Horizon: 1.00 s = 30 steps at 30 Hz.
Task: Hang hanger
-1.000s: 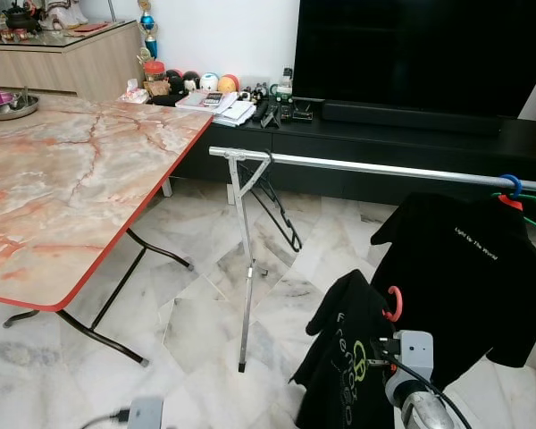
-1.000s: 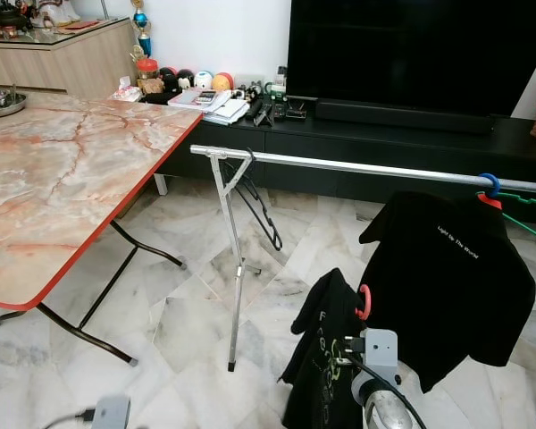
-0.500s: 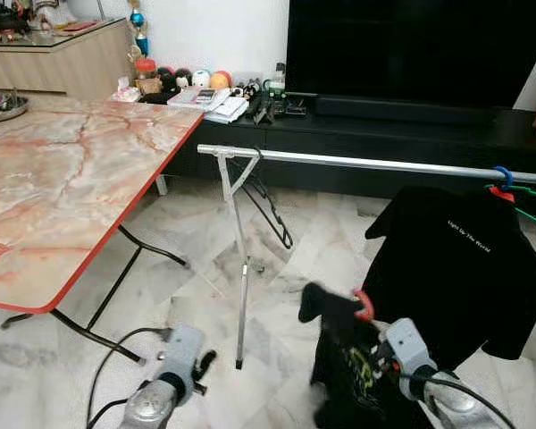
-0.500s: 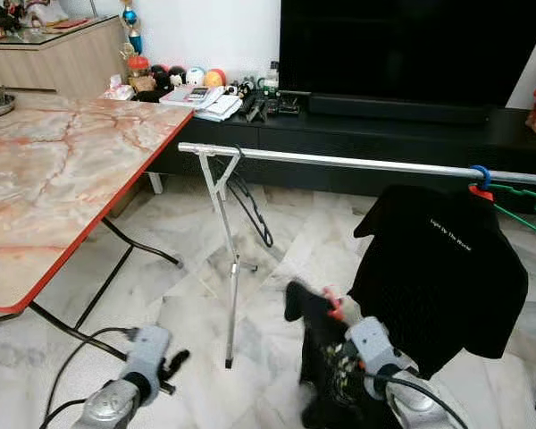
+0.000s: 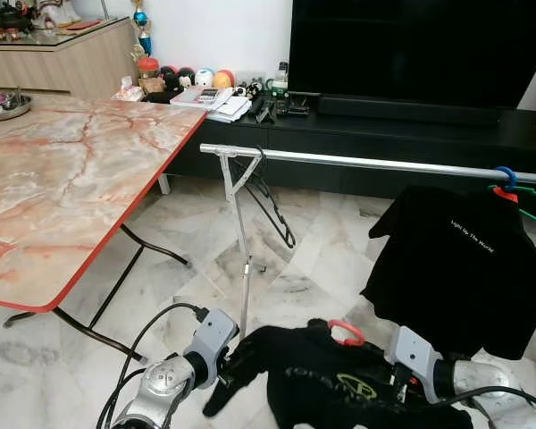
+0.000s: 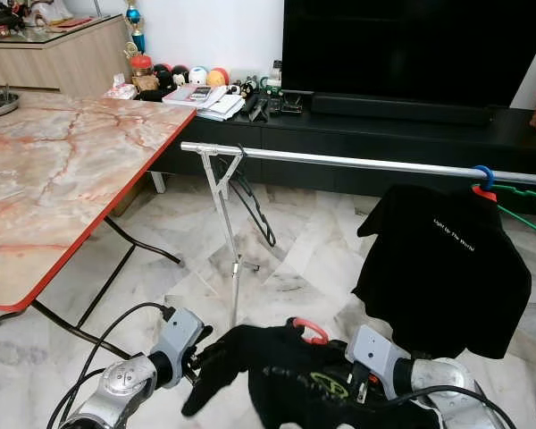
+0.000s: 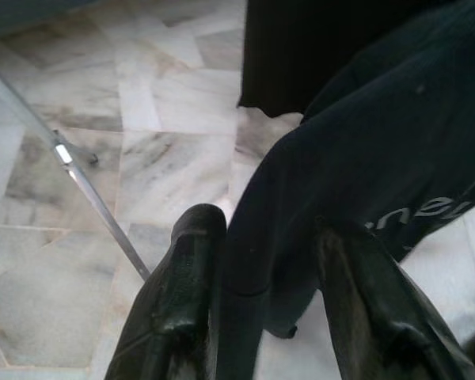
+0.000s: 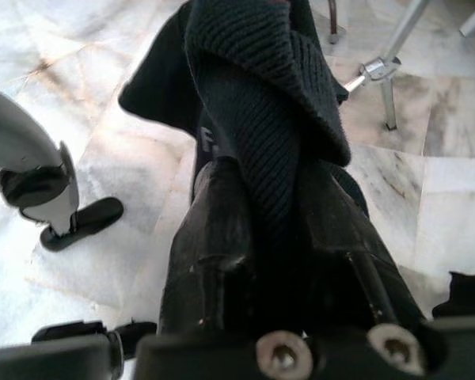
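A black T-shirt (image 5: 339,389) with green print sits on a hanger whose red hook (image 5: 346,332) sticks up from its neck. It is held low and spread flat, below the silver rail (image 5: 366,163). My right gripper (image 8: 273,182) is shut on the ribbed neck over the hanger, beside the hook. My left gripper (image 5: 230,365) is at the shirt's left sleeve, and its fingers (image 7: 188,269) close on the dark cloth between them. A second black T-shirt (image 5: 460,259) hangs on the rail from a blue-hooked hanger (image 5: 509,182).
A marble-look table (image 5: 62,188) with a red edge stands on the left. The rail's leg (image 5: 243,268) stands just beyond my left gripper, with black hangers (image 5: 272,201) hung by it. A TV (image 5: 411,49) on a low black cabinet (image 5: 357,130) is behind. The floor is marble tile.
My right gripper has swung the shirt from hanging upright to lying low and flat. My left arm has come up into view and taken hold of the left sleeve.
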Tool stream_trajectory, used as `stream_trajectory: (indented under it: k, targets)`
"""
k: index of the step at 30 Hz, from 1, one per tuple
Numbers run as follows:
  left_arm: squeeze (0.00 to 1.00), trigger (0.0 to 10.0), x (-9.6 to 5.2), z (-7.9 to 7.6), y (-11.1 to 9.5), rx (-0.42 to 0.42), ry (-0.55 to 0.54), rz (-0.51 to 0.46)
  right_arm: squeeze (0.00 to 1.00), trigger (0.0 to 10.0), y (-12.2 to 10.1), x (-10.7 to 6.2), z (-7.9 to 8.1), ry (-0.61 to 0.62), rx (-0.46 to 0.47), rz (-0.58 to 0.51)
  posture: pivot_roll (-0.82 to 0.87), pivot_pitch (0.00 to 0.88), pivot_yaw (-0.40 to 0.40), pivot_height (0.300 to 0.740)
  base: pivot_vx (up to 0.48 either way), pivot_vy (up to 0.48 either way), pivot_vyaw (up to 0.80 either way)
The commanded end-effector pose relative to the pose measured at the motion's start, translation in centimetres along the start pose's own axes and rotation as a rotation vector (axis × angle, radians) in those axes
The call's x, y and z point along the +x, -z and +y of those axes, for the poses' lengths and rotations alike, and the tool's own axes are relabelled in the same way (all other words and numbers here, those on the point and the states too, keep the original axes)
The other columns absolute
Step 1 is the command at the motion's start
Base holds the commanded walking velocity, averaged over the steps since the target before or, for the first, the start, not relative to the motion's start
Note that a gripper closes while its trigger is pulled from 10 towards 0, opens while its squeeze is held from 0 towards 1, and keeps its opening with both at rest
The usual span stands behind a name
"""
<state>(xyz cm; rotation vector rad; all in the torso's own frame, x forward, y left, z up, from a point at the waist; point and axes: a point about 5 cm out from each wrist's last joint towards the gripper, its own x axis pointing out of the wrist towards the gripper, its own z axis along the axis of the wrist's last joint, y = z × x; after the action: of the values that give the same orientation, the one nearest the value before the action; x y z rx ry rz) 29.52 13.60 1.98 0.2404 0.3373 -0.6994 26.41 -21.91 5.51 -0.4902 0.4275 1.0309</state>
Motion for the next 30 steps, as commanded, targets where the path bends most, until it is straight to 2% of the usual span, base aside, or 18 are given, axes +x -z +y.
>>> stream_trajectory:
  k: [1, 3, 9, 10, 11, 19, 26, 27, 28, 29, 30]
  targets:
    - [0.00, 10.0, -0.2, -0.1, 0.3, 0.022, 0.032, 0.025, 0.00, 10.0, -1.4, -0.7, -0.2, -0.016, -0.037, -0.033, 0.10, 0.033, -0.009, 0.740, 0.000, 0.000, 0.00]
    - [0.00, 10.0, -0.3, -0.3, 0.6, 0.023, 0.053, 0.032, 0.00, 10.0, -1.8, -1.1, 0.2, -0.037, -0.052, -0.042, 0.09, 0.032, -0.008, 0.740, 0.000, 0.000, 0.00]
    - [0.00, 10.0, -0.5, -0.7, 1.0, 0.102, 0.096, 0.060, 0.00, 10.0, -2.3, -1.6, 0.3, -0.033, -0.062, -0.049, 0.08, 0.026, -0.006, 0.740, 0.000, 0.000, 0.00]
    - [0.89, 10.0, -0.5, -0.7, 1.0, 0.132, 0.101, 0.063, 0.00, 10.0, -2.5, -1.7, 0.3, -0.034, -0.064, -0.047, 0.08, 0.026, -0.006, 0.740, 0.000, 0.000, 0.00]
    - [1.00, 10.0, -0.5, -0.7, 1.0, 0.143, 0.105, 0.066, 0.00, 10.0, -2.6, -1.8, 0.3, -0.038, -0.064, -0.044, 0.08, 0.026, -0.006, 0.740, 0.000, 0.000, 0.00]
    - [1.00, 10.0, -0.4, 0.0, 0.6, 0.142, 0.056, 0.064, 0.00, 10.0, -3.4, -2.5, 0.6, -0.071, -0.069, -0.032, 0.08, 0.040, -0.011, 0.740, 0.000, 0.000, 0.00]
    - [1.00, 10.0, -0.4, 0.0, 1.0, 0.130, 0.075, 0.097, 0.00, 10.0, -4.4, -2.8, 0.8, -0.098, -0.078, -0.038, 0.07, 0.048, -0.009, 0.740, 0.000, 0.000, 0.00]
    - [0.44, 10.0, -0.4, -0.2, 1.1, 0.117, 0.093, 0.106, 0.00, 10.0, -4.6, -2.8, 0.8, -0.095, -0.081, -0.041, 0.07, 0.049, -0.009, 0.740, 0.000, 0.000, 0.00]
    - [0.44, 10.0, -0.4, -0.3, 1.1, 0.113, 0.102, 0.110, 0.00, 10.0, -4.6, -2.9, 0.7, -0.091, -0.083, -0.042, 0.07, 0.050, -0.009, 0.740, 0.000, 0.000, 0.00]
    - [0.00, 10.0, -0.3, -0.4, 1.2, 0.111, 0.113, 0.115, 0.00, 10.0, -4.7, -2.9, 0.7, -0.089, -0.084, -0.043, 0.07, 0.050, -0.009, 0.740, 0.000, 0.000, 0.00]
    - [0.00, 10.0, -0.3, -0.4, 1.2, 0.111, 0.113, 0.115, 0.00, 10.0, -4.7, -2.9, 0.7, -0.089, -0.084, -0.043, 0.07, 0.050, -0.009, 0.740, 0.000, 0.000, 0.00]
